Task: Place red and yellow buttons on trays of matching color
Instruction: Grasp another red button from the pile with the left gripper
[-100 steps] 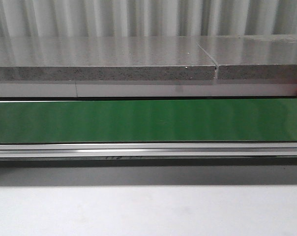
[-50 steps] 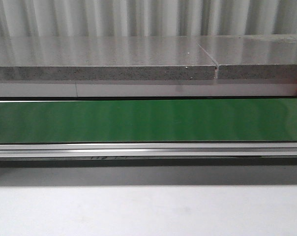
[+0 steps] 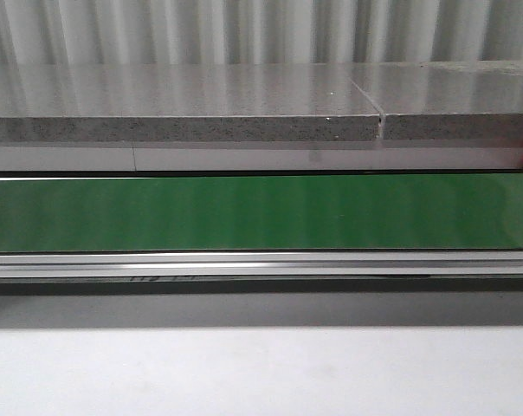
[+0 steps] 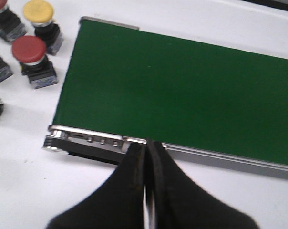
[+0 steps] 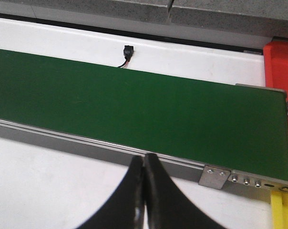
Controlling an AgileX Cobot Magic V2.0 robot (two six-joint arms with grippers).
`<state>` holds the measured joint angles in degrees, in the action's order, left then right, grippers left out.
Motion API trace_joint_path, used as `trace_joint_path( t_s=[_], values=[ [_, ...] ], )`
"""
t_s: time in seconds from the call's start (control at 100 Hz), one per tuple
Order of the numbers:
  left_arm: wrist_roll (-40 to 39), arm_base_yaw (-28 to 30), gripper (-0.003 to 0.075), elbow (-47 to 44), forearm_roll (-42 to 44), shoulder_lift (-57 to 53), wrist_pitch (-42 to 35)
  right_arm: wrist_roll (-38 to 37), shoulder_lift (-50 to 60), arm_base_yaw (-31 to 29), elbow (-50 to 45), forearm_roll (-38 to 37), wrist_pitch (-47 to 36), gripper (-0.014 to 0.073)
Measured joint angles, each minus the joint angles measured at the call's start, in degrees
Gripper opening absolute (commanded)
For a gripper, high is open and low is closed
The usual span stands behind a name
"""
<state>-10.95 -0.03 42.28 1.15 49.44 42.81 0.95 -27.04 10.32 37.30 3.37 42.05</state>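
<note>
Conveyor belt (image 3: 261, 212), green and bare, spans the front view from edge to edge; behind it runs a grey stone ledge (image 3: 184, 128), and the white tabletop (image 3: 261, 373) lies in front. No button, tray or arm shows in this view, apart from a sliver of red at the right edge.

Left wrist view: the left gripper (image 4: 146, 157) hangs over the belt's near rail with its fingers pressed together and nothing between them. The buttons stand on the tabletop just beyond the belt's end. A red button (image 4: 28, 49) and a yellow button (image 4: 38, 11) are fully visible; others are cut off by the frame edge. Each has a smooth domed cap on a metal collar above a dark, blocky switch body.

Handling judgement: these look rigid, light and sturdy. The dome is likely slippery and may depress under load, so the better hold is across the flat sides of the body, or under the collar, with the button kept upright.

Right wrist view: the right gripper (image 5: 144, 164) is likewise closed and empty above the belt's other end. A red tray (image 5: 282, 64) sits beyond that end, and a yellow tray (image 5: 283, 210) shows at the frame corner, both partly cut off.
</note>
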Motion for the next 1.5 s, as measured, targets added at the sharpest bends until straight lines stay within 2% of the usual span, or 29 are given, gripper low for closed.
trace_joint_path(
  t_s=[0.11, 0.18, 0.3, 0.38, 0.68, 0.94, 1.26, 1.5],
  values=[
    [0.0, 4.5, 0.0065, 2.1, 0.0, 3.4, 2.5, 0.0, 0.0, 0.0, 0.0, 0.0, 0.0, -0.0106],
    [0.6, 7.0, 0.0168, 3.6, 0.0, 5.5, 4.4, 0.0, 0.0, 0.0, 0.0, 0.0, 0.0, -0.0106],
    [2.3, 10.1, 0.0399, 6.3, -0.4, 9.1, 7.0, 0.0, 0.0, 0.0, 0.0, 0.0, 0.0, -0.0106],
    [2.6, 12.1, 0.0480, 8.1, -0.6, 11.4, 8.3, 0.0, 0.0, 0.0, 0.0, 0.0, 0.0, -0.0106],
    [6.3, 22.3, 0.0482, 15.3, -1.1, 21.4, 14.9, 0.0, 0.0, 0.0, 0.0, 0.0, 0.0, -0.0106],
    [9.9, 29.6, 0.0482, 24.4, -3.2, 36.1, 20.3, 0.0, 0.0, 0.0, 0.0, 0.0, 0.0, -0.0106],
    [11.0, 30.4, 0.0482, 36.1, -3.7, 50.6, 25.0, 0.0, 0.0, 0.0, 0.0, 0.0, 0.0, -0.0106],
    [11.0, 30.4, 0.0482, 39.9, -2.8, 56.8, 26.6, 0.0, 0.0, 0.0, 0.0, 0.0, 0.0, -0.0106]
  ],
)
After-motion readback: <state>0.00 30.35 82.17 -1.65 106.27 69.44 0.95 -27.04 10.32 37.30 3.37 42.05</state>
